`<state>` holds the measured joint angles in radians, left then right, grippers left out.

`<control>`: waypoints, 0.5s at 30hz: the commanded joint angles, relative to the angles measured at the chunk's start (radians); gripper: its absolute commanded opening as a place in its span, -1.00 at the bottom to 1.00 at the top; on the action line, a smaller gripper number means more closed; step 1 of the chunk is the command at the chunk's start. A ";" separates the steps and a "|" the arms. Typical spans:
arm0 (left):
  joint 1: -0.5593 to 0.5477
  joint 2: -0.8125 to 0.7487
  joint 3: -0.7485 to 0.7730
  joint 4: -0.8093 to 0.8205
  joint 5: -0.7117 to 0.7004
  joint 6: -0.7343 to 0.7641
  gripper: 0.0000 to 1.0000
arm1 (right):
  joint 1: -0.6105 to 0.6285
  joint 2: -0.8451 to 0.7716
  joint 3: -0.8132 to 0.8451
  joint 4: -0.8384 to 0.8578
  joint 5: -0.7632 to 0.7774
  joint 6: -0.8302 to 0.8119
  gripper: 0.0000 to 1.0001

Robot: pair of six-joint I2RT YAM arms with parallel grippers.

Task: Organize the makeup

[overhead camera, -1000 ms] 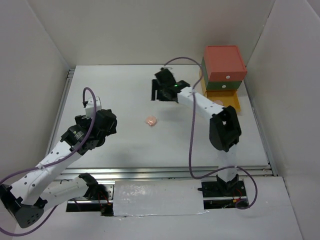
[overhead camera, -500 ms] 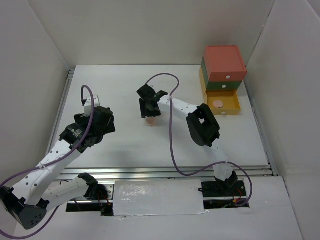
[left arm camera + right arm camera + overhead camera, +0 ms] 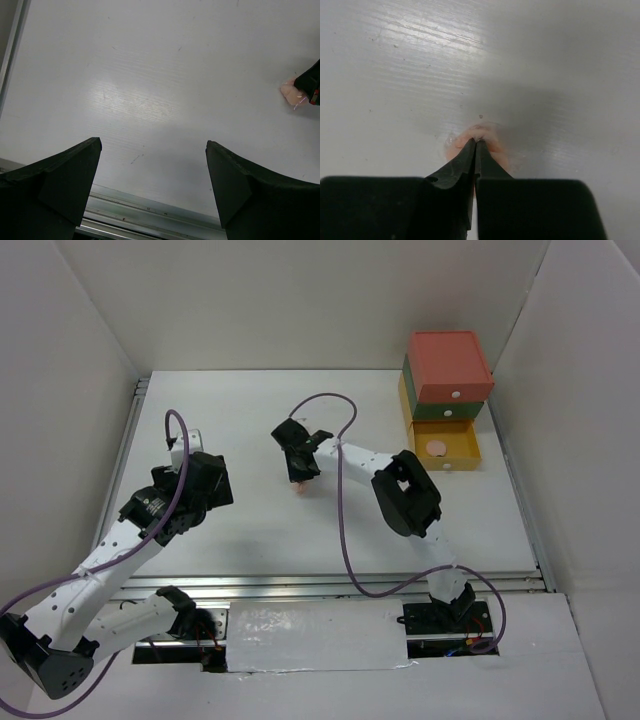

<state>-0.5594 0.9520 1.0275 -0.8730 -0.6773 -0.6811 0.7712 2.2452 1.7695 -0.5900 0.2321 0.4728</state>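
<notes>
A small peach compact (image 3: 301, 484) lies on the white table (image 3: 250, 410), left of centre. My right gripper (image 3: 297, 474) reaches down onto it from the right. In the right wrist view its fingertips (image 3: 470, 148) are pressed together, and the gripper (image 3: 477, 141) is shut, pinching the top of the peach compact (image 3: 496, 148). My left gripper (image 3: 152, 145) is open wide over bare table at the left, with nothing between its fingers. From there the peach compact (image 3: 289, 92) shows at the far right. A pink compact (image 3: 435, 448) lies in the open yellow drawer (image 3: 465, 452).
A stacked drawer box stands at the back right, with a red top (image 3: 449, 362), a green middle (image 3: 444, 409) and the yellow drawer pulled out. Metal rails (image 3: 330, 585) run along the near edge. White walls enclose the table.
My right arm swung left from near the box to the peach compact, lowered, and its jaws went from open to shut. The left arm barely moved.
</notes>
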 commanded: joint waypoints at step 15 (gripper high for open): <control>0.006 -0.004 -0.001 0.038 0.027 0.037 0.99 | -0.298 -0.355 -0.163 -0.021 0.128 0.003 -1.00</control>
<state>-0.5594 0.9520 1.0271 -0.8631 -0.6621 -0.6762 0.6258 2.0319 1.6390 -0.6178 0.2794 0.4728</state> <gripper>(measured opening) 0.994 0.008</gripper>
